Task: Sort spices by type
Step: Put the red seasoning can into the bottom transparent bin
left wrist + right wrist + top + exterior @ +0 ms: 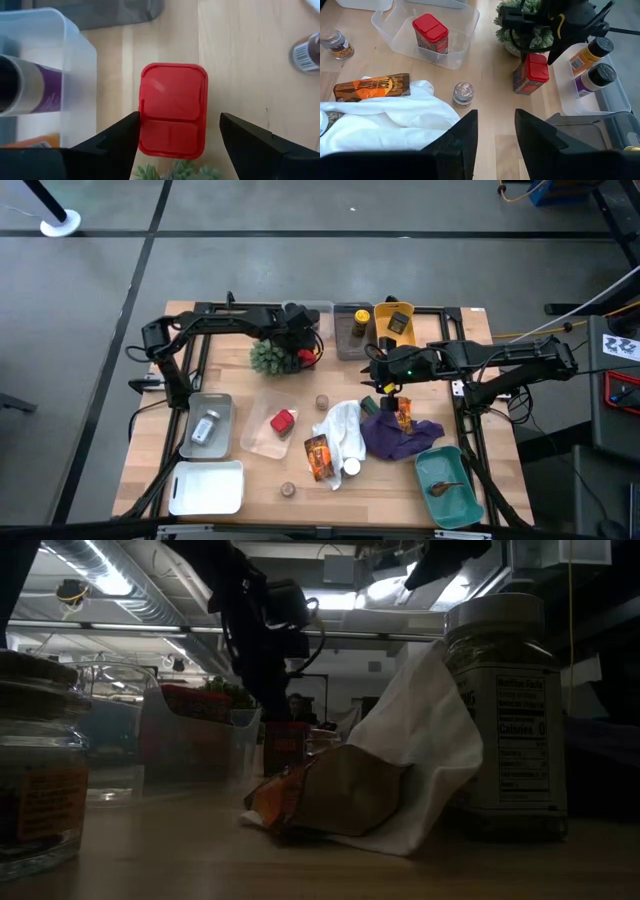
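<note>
Low view shows the red tin point(173, 110) left of the white cloth point(425, 745).

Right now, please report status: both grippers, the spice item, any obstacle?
Left gripper open, straddling the red tin beside the green ball plant. Right gripper open, empty, above table. Plant touches tin.

Grey floor point(300, 210) around the wooden table point(230, 470); ceiling ducts point(90, 565) (possibly strip-lit) overhead.

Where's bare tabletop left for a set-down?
Free: the wood between the white tray and the orange packet, apart from one small disc. Crowded: around the white cloth and purple cloth, and by the plant, where the left end effector hovers over a red tin.
</note>
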